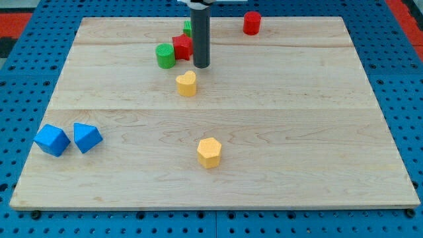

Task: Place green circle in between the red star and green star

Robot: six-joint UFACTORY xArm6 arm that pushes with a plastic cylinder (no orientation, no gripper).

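our tip (201, 66) is resting on the bench (277, 106) just right of the red star (182, 47), with the green circle (165, 55) sitting touching that star's left side. the green star (188, 27) is peeking out behind the rod. we are carrying no hand, only the rod

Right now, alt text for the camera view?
My tip rests on a wooden board just right of the red star, with the green circle touching that star's left side. The green star peeks out behind the rod.
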